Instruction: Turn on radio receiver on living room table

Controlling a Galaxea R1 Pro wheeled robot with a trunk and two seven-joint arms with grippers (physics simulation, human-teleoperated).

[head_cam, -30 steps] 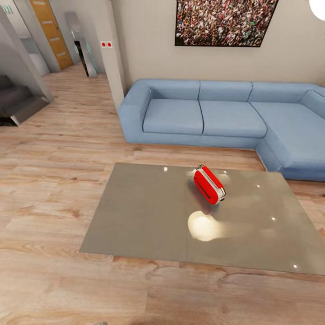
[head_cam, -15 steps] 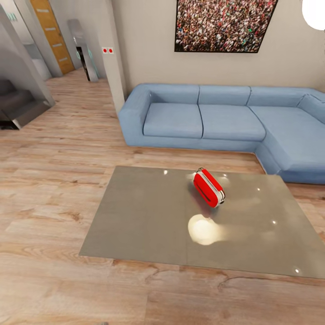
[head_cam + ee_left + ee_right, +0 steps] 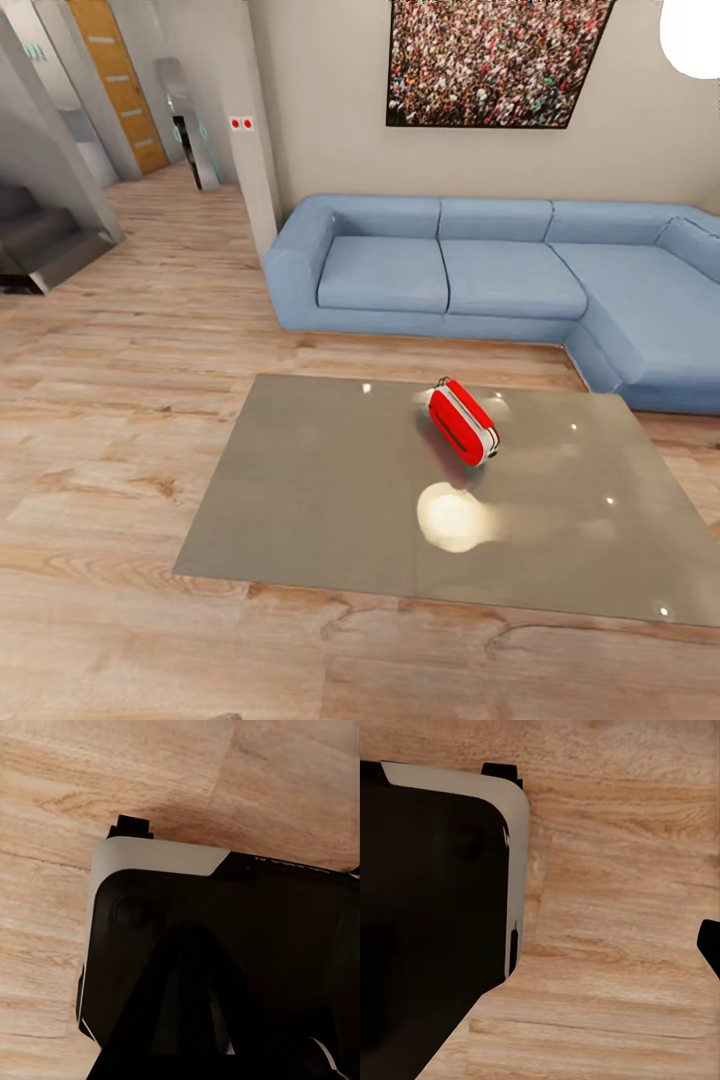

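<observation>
The red radio receiver with its white band stands tilted on the right half of the grey coffee table, nearer the far edge. The lamp's bright reflection lies on the glossy top just in front of it. The table stands on the wood floor of the living room, ahead of me and slightly right. In the left wrist view a dark finger shape overlaps my black base, and I cannot tell its state. A dark tip at the edge of the right wrist view is too partial to read.
A blue L-shaped sofa runs behind the table and turns along its right side. A framed crowd picture hangs above it. A white pillar and a hallway with an orange door lie at the left. Open wood floor spreads left of the table.
The whole head view has shifted slightly, so the camera moved; the table and sofa sit a little lower in the picture. The radio receiver has not moved on the table.
</observation>
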